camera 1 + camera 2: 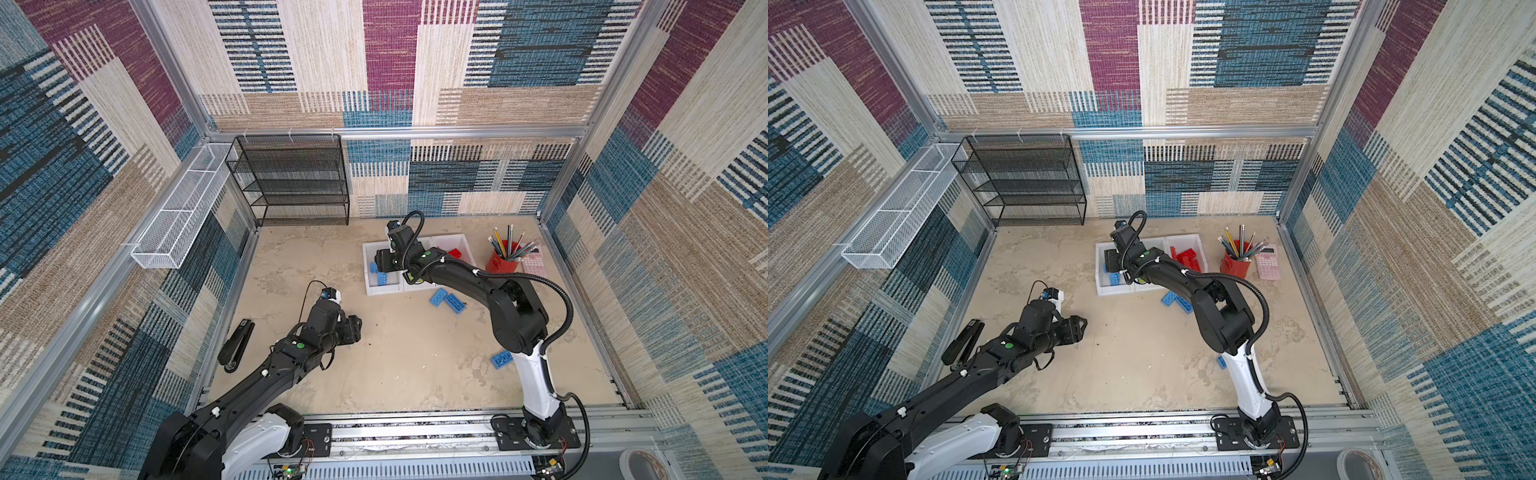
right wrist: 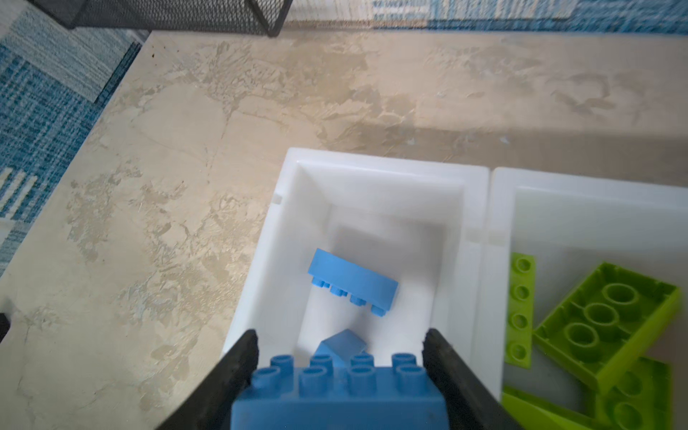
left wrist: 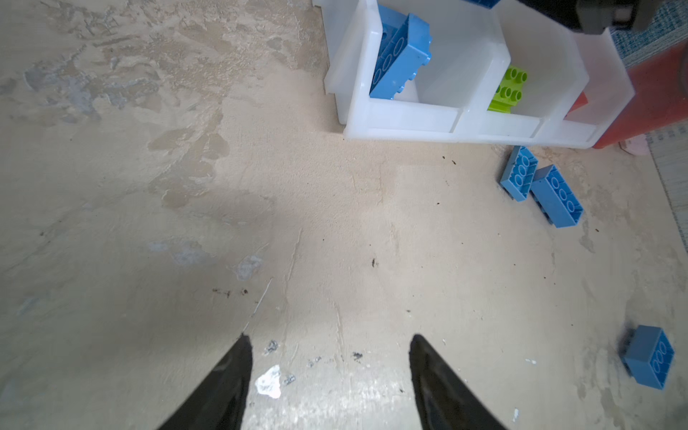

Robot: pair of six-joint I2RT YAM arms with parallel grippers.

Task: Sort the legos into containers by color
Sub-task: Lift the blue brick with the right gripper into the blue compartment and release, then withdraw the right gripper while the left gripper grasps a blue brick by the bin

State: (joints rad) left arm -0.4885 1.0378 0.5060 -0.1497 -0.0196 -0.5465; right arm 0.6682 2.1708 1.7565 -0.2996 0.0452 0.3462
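Note:
My right gripper [image 2: 340, 337] is shut on a light blue lego [image 2: 340, 394] and hangs over the leftmost of the three white containers [image 2: 383, 158]. Two more blue legos [image 2: 353, 279] lie inside that bin. The middle bin [image 2: 595, 182] holds lime green legos [image 2: 603, 316], and the right bin holds red ones [image 1: 1187, 257]. Three blue legos lie loose on the table: a touching pair [image 1: 438, 297] [image 1: 455, 303] in front of the bins and one [image 1: 501, 359] beside the right arm. My left gripper [image 3: 329, 338] is open over bare table, with nothing between its fingers.
A red pencil cup [image 1: 503, 259] and a pink calculator [image 1: 1266, 264] stand right of the bins. A black stapler [image 1: 237, 347] lies at the table's left edge. A black mesh shelf [image 1: 291, 183] fills the back left corner, and a white wire basket [image 1: 178, 212] hangs on the left wall.

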